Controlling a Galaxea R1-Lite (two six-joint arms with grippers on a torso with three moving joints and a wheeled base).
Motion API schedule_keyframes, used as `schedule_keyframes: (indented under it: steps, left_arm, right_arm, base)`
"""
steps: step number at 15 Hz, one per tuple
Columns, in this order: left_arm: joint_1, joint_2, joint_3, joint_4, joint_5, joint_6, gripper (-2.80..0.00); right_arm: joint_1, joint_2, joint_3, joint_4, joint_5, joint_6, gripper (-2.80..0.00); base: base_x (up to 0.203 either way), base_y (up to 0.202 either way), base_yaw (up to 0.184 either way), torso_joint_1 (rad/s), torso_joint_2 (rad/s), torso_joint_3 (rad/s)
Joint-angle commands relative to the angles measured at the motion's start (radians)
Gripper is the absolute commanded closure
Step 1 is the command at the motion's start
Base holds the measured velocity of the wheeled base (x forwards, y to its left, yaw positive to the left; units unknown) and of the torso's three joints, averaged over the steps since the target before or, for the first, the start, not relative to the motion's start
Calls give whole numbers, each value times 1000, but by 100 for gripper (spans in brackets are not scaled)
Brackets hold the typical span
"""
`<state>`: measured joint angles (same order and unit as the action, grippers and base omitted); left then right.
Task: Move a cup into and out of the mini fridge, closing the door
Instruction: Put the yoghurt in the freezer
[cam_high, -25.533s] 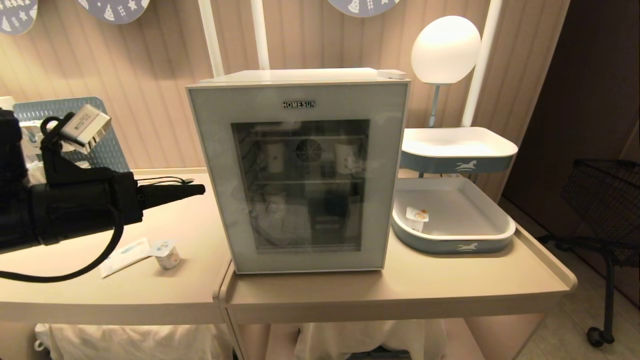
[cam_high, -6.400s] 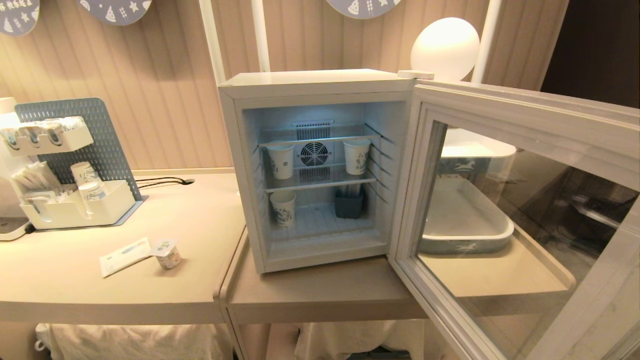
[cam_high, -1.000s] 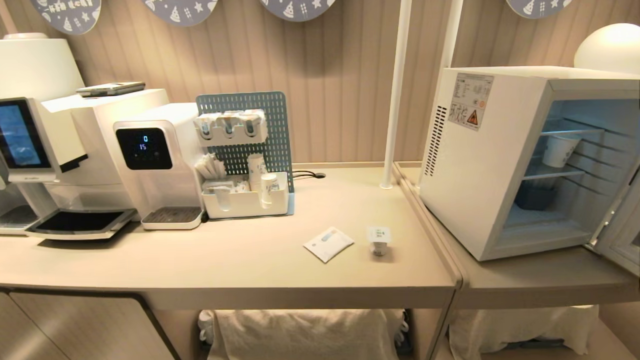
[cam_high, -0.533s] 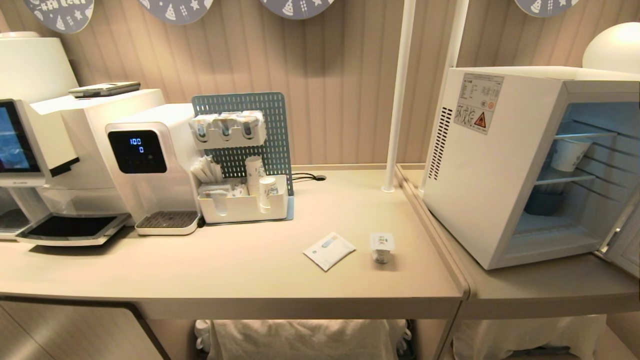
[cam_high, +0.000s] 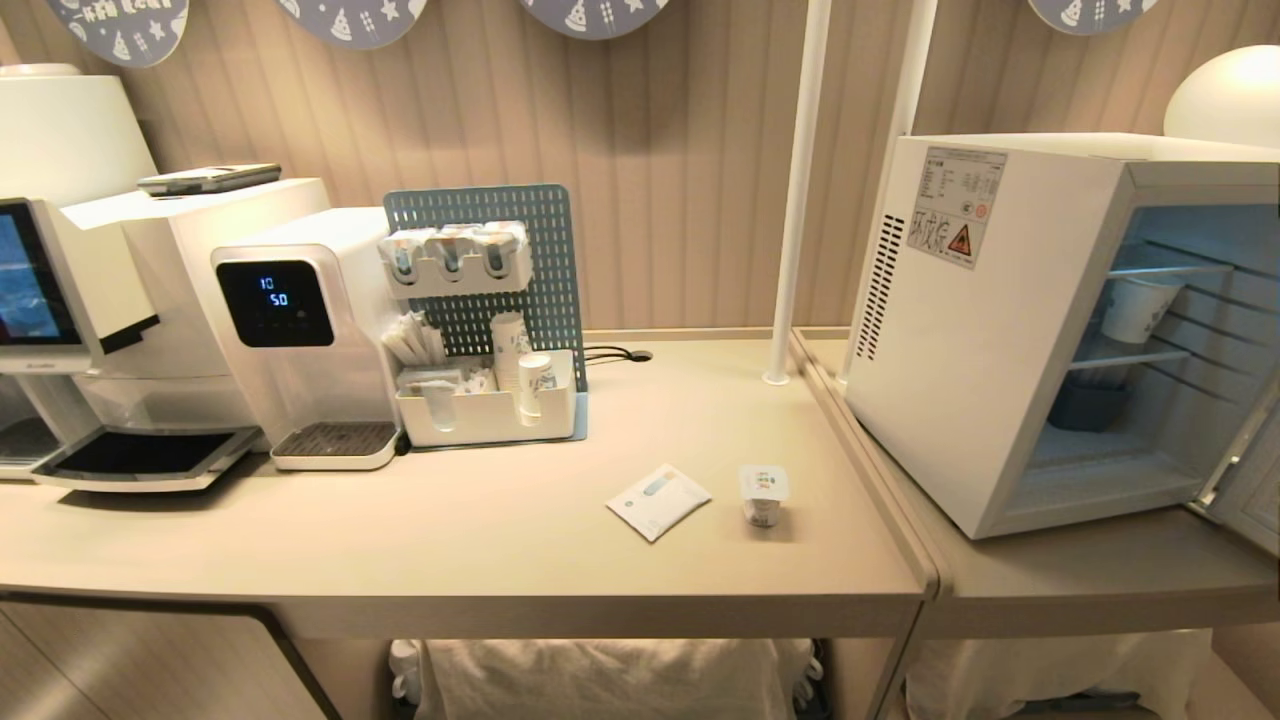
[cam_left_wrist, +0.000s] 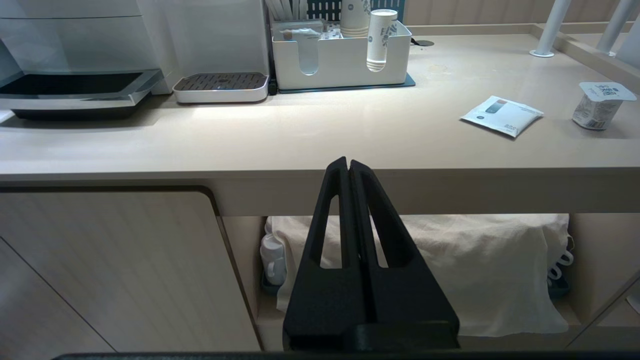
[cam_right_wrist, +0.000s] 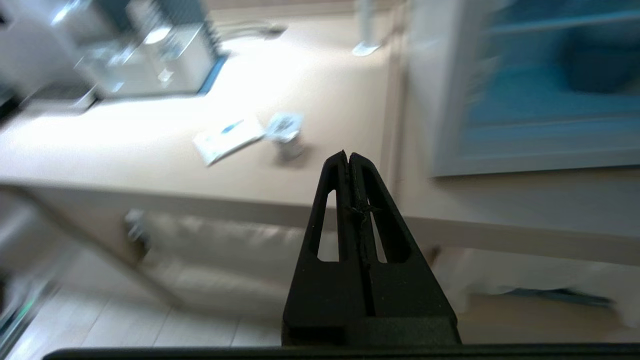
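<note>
The water dispenser's dark display (cam_high: 274, 303) reads "10" over "50" in glowing digits. On the mini fridge (cam_high: 960, 330) side sits a sticker (cam_high: 957, 206) with a triangular warning sign; its print is too small to read.

Cup (cam_high: 764, 494) standing upright on counter (cam_high: 420, 540), white-and-blue foil lid sealed, left of mini fridge (cam_high: 1010, 330), fridge standing open, interior lit, door (cam_high: 1245, 490) swinging wide at right edge

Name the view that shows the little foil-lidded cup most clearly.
Left wrist view: the cup stands close, seen from the side, lid and body distinct. The head view shows it small from above beside a white sachet; the right wrist view shows it smeared.
</note>
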<state>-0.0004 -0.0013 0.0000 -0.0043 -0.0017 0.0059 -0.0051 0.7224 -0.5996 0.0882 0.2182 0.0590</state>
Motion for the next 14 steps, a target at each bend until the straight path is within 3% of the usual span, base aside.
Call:
schedule_keyframes:
  steps: [1, 5, 7, 11, 14]
  left_arm:
    - [-1, 1, 1, 0, 0, 0, 0]
    - [-1, 1, 2, 0, 0, -1, 0]
    - [0, 1, 0, 0, 0, -1, 0]
    - [-1, 1, 2, 0, 0, -4, 0]
    - [-1, 1, 0, 0, 0, -4, 0]
  right_arm:
    - [-4, 323, -5, -67, 159, -16, 0]
    - [-16, 704, 124, -416, 426, -219, 0]
    - [-18, 829, 208, -607, 495, -321, 0]
    - [-19, 1126, 309, -967, 520, -363, 0]
    - [-17, 1484, 324, -1317, 446, -363, 0]
  base:
    - [0, 0, 0, 0, 0, 0]
    - [0, 0, 0, 0, 0, 0]
    - [0, 0, 0, 0, 0, 0]
    - [0, 0, 0, 0, 0, 0]
    - [0, 0, 0, 0, 0, 0]
